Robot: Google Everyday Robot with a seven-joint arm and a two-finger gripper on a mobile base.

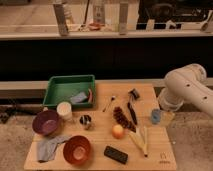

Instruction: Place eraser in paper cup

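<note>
From the one camera view, the eraser (115, 154) lies flat near the front edge of the desk (156, 146), about midway along it, just beyond the orange ball (117, 131) on the near side. Its long axis runs almost along the desk front, tipped a little so that the left end sits farther back than the right.

The paper cup (64, 110) stands upright, mouth up, well apart from the eraser, to the left and farther back. It is just in front of the green tray (59, 88) and beside the purple bowl (46, 122). Between eraser and cup sit the red-orange bowl (77, 149) and the small metal cup (86, 121), so I judge the carry should pass over or behind those.

The white arm (184, 89) looms off the right side of the desk, near the light blue cup (156, 116). From there the eraser is to the left and toward the front, clear of the black-handled brush (131, 111).

The gripper I cannot pick out at all. It seems hidden behind the arm's links or cut off at the right edge, so whether it is open, or holding anything, I cannot tell. The pale sticks (140, 140) right of the eraser are hard to identify.
</note>
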